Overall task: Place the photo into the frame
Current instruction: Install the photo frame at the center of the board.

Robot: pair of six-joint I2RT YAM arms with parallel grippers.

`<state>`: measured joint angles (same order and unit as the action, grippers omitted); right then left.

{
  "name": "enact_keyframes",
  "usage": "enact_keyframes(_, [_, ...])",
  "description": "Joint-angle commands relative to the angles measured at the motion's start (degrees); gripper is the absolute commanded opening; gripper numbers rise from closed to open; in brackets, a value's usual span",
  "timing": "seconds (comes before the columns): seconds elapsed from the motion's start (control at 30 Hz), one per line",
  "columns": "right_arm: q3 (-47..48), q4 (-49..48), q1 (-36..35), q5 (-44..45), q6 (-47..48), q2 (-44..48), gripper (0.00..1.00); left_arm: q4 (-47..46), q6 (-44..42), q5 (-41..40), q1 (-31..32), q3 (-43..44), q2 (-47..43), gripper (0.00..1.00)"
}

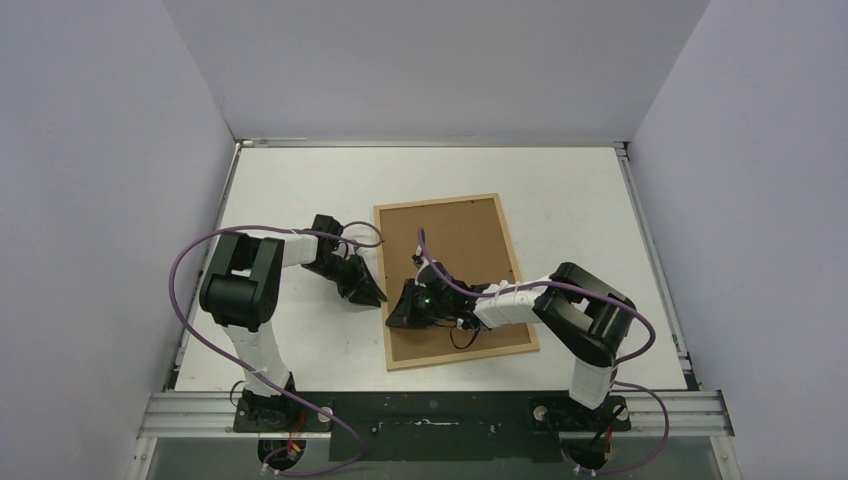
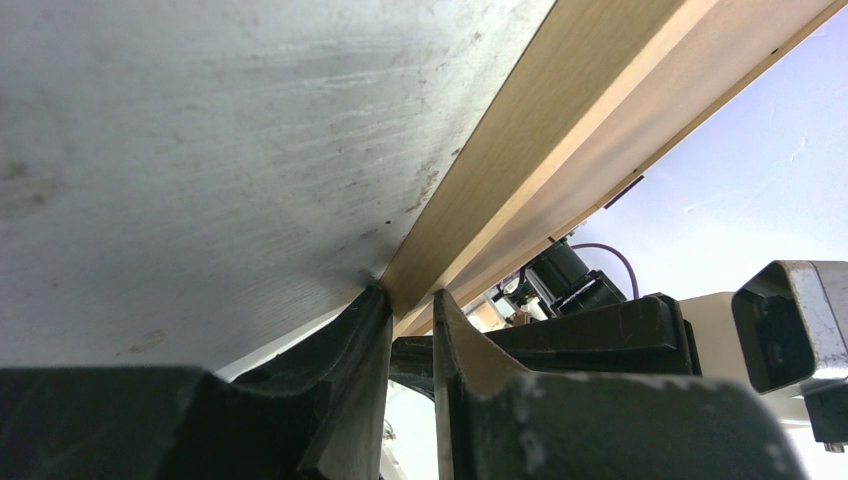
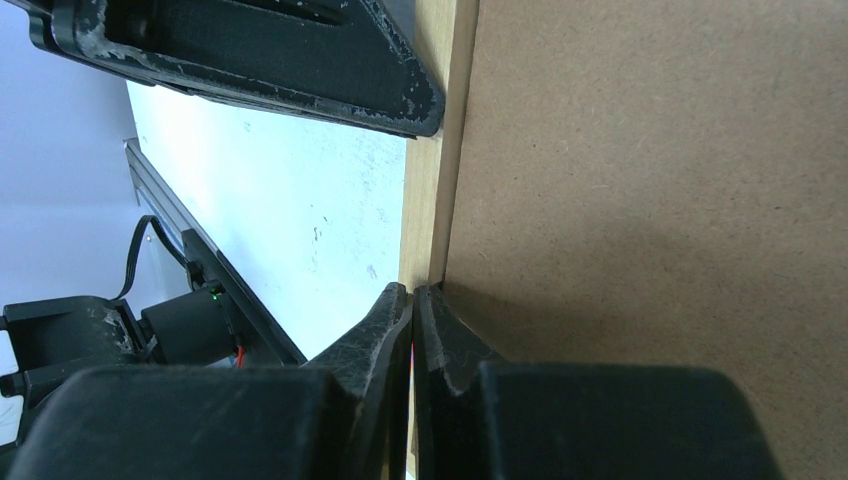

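Note:
The frame (image 1: pixel 505 250) lies back side up in the middle of the table, a plain brown board inside a thin light-wood rim. The photo is hidden. My left gripper (image 1: pixel 377 293) sits at the frame's left edge. In the left wrist view its jaws (image 2: pixel 410 298) stand narrowly apart, shut on the wood rim (image 2: pixel 520 150), whose edge runs in between the tips. My right gripper (image 1: pixel 403 306) rests on the frame just inside that same edge. Its fingers are nearly shut, tips (image 3: pixel 413 292) at the seam between rim (image 3: pixel 425 200) and brown board (image 3: pixel 650 180).
The two grippers are close together at the frame's left edge; the left gripper's finger (image 3: pixel 300 60) shows in the right wrist view. White table (image 1: pixel 300 180) surrounds the frame, with grey walls on three sides and a metal rail (image 1: pixel 430 410) at the near edge.

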<state>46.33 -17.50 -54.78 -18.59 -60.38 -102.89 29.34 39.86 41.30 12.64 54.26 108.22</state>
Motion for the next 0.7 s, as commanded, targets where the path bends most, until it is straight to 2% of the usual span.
enact_keyframes(0.0, [0.7, -2.14, 0.12, 0.0, 0.17, -1.13, 0.0, 0.24, -2.85, -18.36, 1.51, -4.05, 5.24, 0.18])
enact_keyframes(0.17, [0.89, -1.04, 0.2, 0.6, 0.16, -1.62, 0.0, 0.21, -2.84, -18.36, 1.51, -4.09, 5.17, 0.18])
enact_keyframes(0.33, [2.89, 8.49, 0.2, 4.7, 0.86, -1.7, 0.01, 0.12, -2.76, -18.45, 1.56, -4.2, 5.2, 0.18])
enact_keyframes(0.5, [3.76, 13.42, 0.28, 7.17, -0.1, -2.95, 0.12, 0.11, -2.69, -18.58, 1.56, -4.24, 5.2, 0.18])
enact_keyframes(0.67, [3.79, 15.39, 0.34, 8.42, -0.95, -4.07, 0.27, 0.17, -2.76, -18.62, 1.51, -4.25, 5.32, 0.18])
